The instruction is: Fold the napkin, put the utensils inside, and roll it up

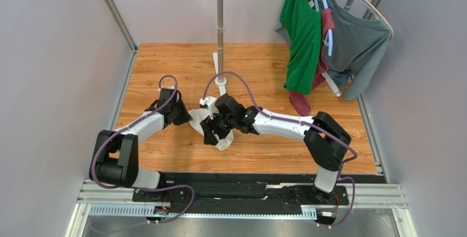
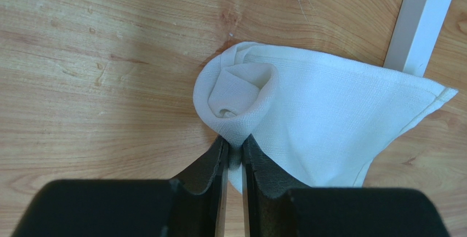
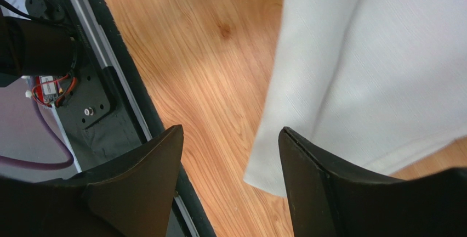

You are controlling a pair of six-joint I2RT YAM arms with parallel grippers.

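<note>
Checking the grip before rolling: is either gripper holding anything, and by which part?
The left gripper pinches the napkin at the edge of its rolled end. The right gripper is open, holding nothing.

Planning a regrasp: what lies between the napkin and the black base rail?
Right wrist view: only bare wooden table between napkin and base rail.

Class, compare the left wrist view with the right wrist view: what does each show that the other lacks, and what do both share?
Left wrist only: the napkin with its end rolled and pinched in the shut left gripper, and a white stand foot. Right wrist only: the open right gripper, holding nothing, and the black base rail. Both: the napkin on the wooden table.
</note>
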